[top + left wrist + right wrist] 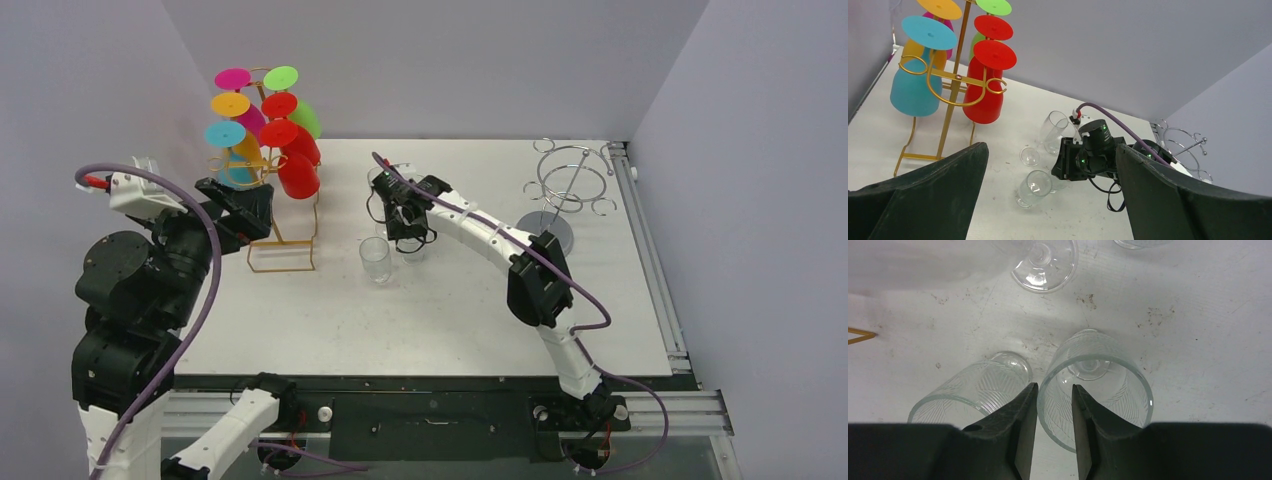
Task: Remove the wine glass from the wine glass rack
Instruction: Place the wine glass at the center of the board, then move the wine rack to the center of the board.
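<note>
A clear wine glass (1113,385) stands upright on the white table, its foot showing through the bowl. My right gripper (1054,386) points down over it. The jaws stand slightly apart astride the glass's left rim, with a gap between the wall and the right finger. In the top view this gripper (408,240) is at the table's middle. The silver wine glass rack (570,185) stands empty at the back right. My left gripper (1052,150) is wide open and holds nothing. It hovers by the gold rack (280,235).
A second clear glass (973,390) stands just left of my right fingers, also seen as (376,258). More clear glasses (1052,131) are behind them. The gold rack carries several coloured glasses (298,172) upside down. Purple walls close in the left and back.
</note>
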Controlling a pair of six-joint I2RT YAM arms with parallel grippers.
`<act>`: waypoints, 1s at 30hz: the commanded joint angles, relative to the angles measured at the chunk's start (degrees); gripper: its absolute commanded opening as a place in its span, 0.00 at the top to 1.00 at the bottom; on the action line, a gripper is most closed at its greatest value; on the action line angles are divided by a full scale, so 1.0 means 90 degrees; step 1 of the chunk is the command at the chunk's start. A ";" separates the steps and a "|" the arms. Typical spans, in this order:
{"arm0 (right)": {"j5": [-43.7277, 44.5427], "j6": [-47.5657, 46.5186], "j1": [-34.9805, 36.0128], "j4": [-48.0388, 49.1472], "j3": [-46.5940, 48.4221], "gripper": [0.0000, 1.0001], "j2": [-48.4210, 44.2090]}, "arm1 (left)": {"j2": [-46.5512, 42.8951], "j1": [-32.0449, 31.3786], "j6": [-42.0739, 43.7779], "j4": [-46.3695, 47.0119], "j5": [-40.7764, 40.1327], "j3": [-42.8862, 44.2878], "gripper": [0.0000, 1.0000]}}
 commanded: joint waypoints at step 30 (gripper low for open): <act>-0.3101 0.2434 -0.0953 0.3548 0.0600 0.47 -0.2182 | 0.3450 0.1139 0.0563 -0.1070 -0.0460 0.2620 0.04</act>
